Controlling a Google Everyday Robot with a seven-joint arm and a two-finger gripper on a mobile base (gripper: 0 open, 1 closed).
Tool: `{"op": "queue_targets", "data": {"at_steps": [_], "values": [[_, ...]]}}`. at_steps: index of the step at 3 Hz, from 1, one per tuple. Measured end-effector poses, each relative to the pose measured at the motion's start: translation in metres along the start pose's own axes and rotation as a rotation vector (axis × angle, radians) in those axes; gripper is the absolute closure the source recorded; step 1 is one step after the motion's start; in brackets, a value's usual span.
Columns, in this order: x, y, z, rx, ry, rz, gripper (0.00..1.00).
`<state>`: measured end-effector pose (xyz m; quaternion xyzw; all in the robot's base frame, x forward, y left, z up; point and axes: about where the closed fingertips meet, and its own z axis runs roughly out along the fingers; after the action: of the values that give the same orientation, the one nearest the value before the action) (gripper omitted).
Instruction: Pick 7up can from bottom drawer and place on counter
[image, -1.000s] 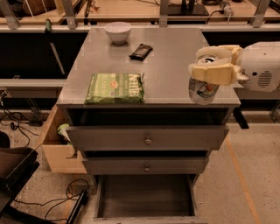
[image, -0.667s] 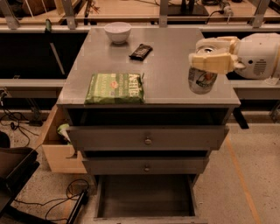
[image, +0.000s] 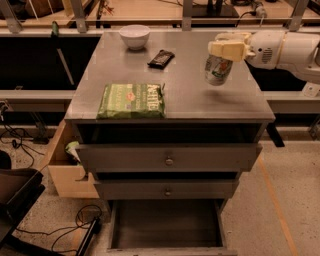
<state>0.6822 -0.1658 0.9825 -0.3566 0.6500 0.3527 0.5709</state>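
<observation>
The claw (image: 226, 51) grips the 7up can (image: 218, 71), which hangs just beneath it, above the desk (image: 195, 102). Best to lower it straight down, keep it upright, and release only once it is seated.

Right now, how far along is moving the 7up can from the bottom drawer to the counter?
Done: the 7up can is out of the open bottom drawer. In hand: the gripper holds it just above the counter. Left: lower it and release.
</observation>
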Motion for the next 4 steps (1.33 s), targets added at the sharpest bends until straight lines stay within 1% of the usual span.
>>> {"op": "queue_targets", "data": {"at_steps": [1, 2, 4], "values": [[0.0145, -0.0507, 0.017, 0.021, -0.031, 0.068, 1.0], [0.0103, -0.0592, 0.0162, 0.03, -0.044, 0.063, 0.84], [0.0107, -0.0566, 0.0238, 0.019, -0.044, 0.064, 0.37]]}}
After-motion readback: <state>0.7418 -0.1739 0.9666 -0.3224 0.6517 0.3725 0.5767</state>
